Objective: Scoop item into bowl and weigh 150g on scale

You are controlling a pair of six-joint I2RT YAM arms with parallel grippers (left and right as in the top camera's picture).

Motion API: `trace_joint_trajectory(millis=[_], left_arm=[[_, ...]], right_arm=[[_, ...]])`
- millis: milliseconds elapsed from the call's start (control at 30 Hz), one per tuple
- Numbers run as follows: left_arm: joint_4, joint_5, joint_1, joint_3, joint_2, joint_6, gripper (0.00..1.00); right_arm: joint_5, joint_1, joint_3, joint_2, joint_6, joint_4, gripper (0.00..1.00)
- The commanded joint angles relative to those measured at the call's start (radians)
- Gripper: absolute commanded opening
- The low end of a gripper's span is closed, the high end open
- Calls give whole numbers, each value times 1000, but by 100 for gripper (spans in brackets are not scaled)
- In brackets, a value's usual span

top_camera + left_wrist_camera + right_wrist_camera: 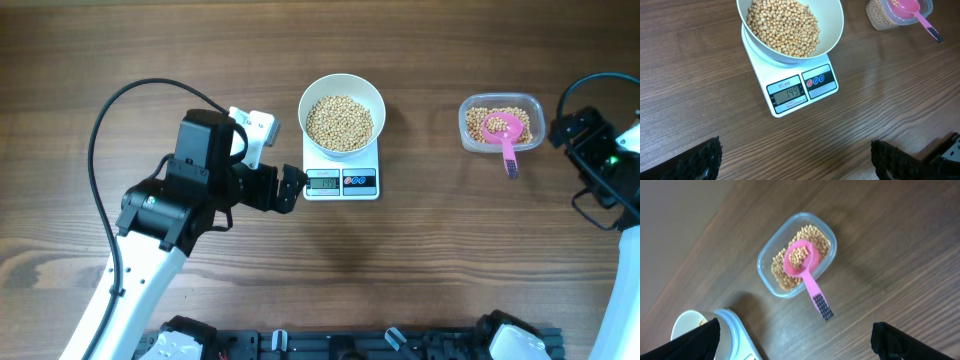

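My left pincer's (797, 162) dark ribbed fingertips (700, 160) fill the bottom corners of the left wrist view. They are spread wide with only bare wooden table (880, 105) between them, and they hold nothing. Straight ahead and close stands the scale (790, 102), its front strip turned toward me. This view lets me read the display: 149. On the scale sits the white bowl (834, 35) with a heap of beige beans (785, 25) inside. Farther off, ahead and to the right, are the clear tub (880, 17) and the pink scoop (910, 6).

From overhead, the left pincer (290, 188) lies level with the display strip, just beside the left edge of the scale (342, 183). It does not touch. The digits are small but readable from up there. The bowl (306, 100) covers most of the platform, and the beans (340, 122) sit well below its rim.

My right pincer (797, 342) is likewise wide apart and empty, its fingertips (695, 340) at the bottom corners of the right wrist view. Ahead of it the tub (765, 260) stands on the wood, partly filled with beans (782, 277). The scoop (801, 260) lies in the tub with beans in its cup. Its handle juts over the rim toward me, the dark end above the table. Far to the left, the bowl (687, 322) and scale (737, 335) edge into the corner. Overhead, the right pincer (578, 128) sits just beyond the right side of the tub (465, 120), apart from it.
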Motion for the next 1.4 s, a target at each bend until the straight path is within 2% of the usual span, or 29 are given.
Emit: trace_joint_trajectory(millis=[0, 67, 167, 300, 367, 767, 1000, 1233, 1367], left_arm=[[3, 8, 6, 0, -6, -5, 100], [3, 8, 6, 0, -6, -5, 100], [3, 9, 6, 0, -6, -5, 100], [3, 9, 6, 0, -6, -5, 100], [3, 8, 6, 0, -6, -5, 100], [3, 9, 6, 0, -6, -5, 100], [3, 9, 6, 0, -6, -5, 100], [3, 8, 6, 0, -6, -5, 100], [3, 8, 6, 0, -6, -5, 100]], right_arm=[[-59, 4, 1, -7, -2, -26, 100], [-83, 4, 1, -7, 5, -27, 100], [-104, 4, 1, -7, 138, -23, 100], [-103, 4, 1, -7, 514, -18, 100], [-103, 4, 1, -7, 633, -17, 100], [-100, 4, 1, -7, 910, -16, 100], [-51, 4, 1, -4, 891, -24, 100], [-60, 5, 1, 47, 669, -87, 100], [-128, 6, 1, 96, 563, -60, 99]])
